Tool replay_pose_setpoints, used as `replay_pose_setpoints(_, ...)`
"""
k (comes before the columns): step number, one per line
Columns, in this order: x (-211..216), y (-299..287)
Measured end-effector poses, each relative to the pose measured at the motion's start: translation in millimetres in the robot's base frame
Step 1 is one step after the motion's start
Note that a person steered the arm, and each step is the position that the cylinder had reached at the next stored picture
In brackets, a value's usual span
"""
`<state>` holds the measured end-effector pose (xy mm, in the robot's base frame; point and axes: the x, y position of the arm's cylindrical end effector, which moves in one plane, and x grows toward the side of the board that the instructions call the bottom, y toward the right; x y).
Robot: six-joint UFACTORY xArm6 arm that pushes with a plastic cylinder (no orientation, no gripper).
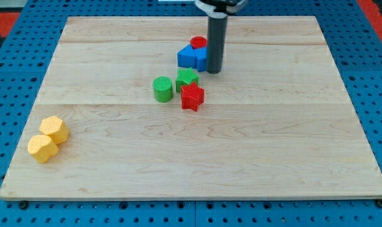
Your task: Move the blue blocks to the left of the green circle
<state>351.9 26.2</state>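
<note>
Two blue blocks [191, 57] sit pressed together near the view's top centre, shapes hard to make out. A red round block [198, 42] lies just behind them. My tip [214, 70] stands right against the blue blocks' right side. The green circle [163, 89] lies below and left of the blue blocks. A green star [187, 78] sits just right of the circle, and a red star [192, 97] lies just below the green star.
A yellow hexagonal block and a yellow heart-shaped block lie touching near the board's lower left corner. The wooden board [273, 139] rests on a blue perforated table [374, 94].
</note>
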Motion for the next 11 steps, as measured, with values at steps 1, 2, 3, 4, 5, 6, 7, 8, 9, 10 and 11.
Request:
replay_pose_setpoints(1, -6.1, -14.6)
replay_pose_setpoints(2, -6.2, 14.5)
replay_pose_setpoints(3, -8.7, 43.8)
replay_pose_setpoints(4, -30.5, 53.0)
replay_pose_setpoints(5, -47.8, 40.4)
replay_pose_setpoints(6, -46.1, 29.3)
replay_pose_setpoints(7, -43.3, 1.6)
replay_pose_setpoints(8, -43.0, -43.8)
replay_pose_setpoints(9, -34.9, -85.1)
replay_pose_setpoints(10, -36.4, -95.2)
replay_pose_setpoints(11, -40.5, -133.7)
